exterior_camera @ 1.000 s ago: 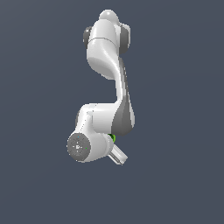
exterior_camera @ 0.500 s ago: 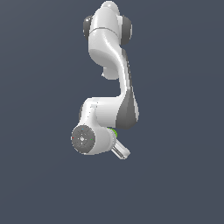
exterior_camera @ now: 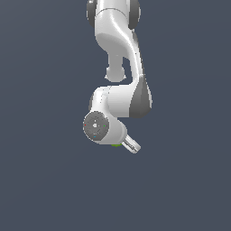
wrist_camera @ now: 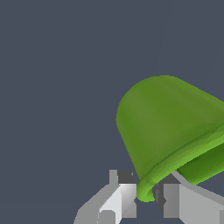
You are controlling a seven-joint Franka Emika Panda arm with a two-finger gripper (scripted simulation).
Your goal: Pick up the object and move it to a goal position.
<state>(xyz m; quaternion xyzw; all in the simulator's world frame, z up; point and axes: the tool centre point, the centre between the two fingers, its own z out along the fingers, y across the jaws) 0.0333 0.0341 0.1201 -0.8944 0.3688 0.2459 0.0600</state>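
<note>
The white two-fingered end effector (wrist_camera: 146, 199) pinches the rim of the small bright green round hollow cup (wrist_camera: 170, 127), which hangs tilted from the fingers; the exterior view shows only a green sliver (exterior_camera: 116, 145) beneath the wrist. I judge the carry is under way: move smoothly, since a rim-edge pinch could let the cup swing or slip. No writing or brand is legible.
</note>
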